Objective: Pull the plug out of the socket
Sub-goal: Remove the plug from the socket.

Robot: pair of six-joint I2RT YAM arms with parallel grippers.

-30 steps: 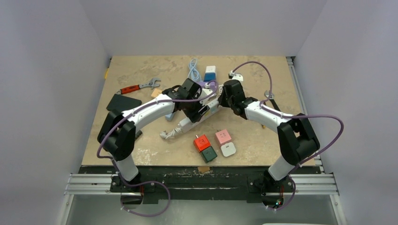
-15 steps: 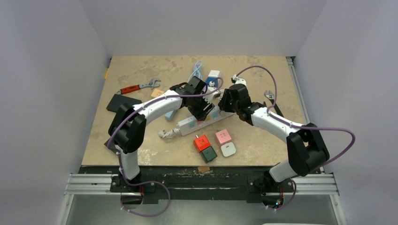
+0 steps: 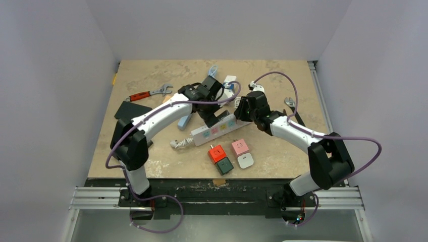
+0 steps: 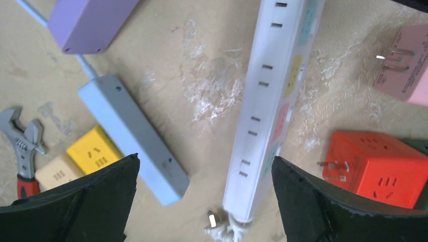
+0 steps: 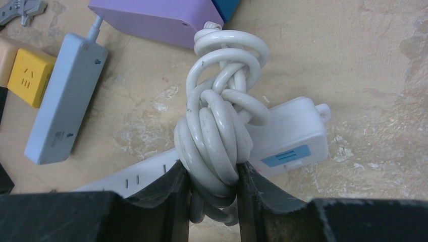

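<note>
Across the tan table [image 3: 166, 164] in the top view, both arms arch in from the bottom corners and meet at frame centre. Left arm [image 3: 156, 116] bows up from lower left, wrist pointing down over the white power strip [image 3: 218, 128]. Right arm [image 3: 292, 132] reaches in low from lower right, wrist at the strip's upper-right end. Strip lies flat and diagonal at centre, lower left to upper right. Left gripper [image 4: 204, 164] is spread wide, holds nothing and hovers clear of the strip, which runs top to bottom right of centre in its wrist view. Right gripper [image 5: 211, 174] is narrow, fingers pinching a coiled white cable [image 5: 214, 126] that sits on the strip's end. Red plug cube [image 3: 217, 153] and pink plug cube [image 3: 239, 146] lie loose just below the strip, prongs showing. Which one is the task's plug, cannot tell.
</note>
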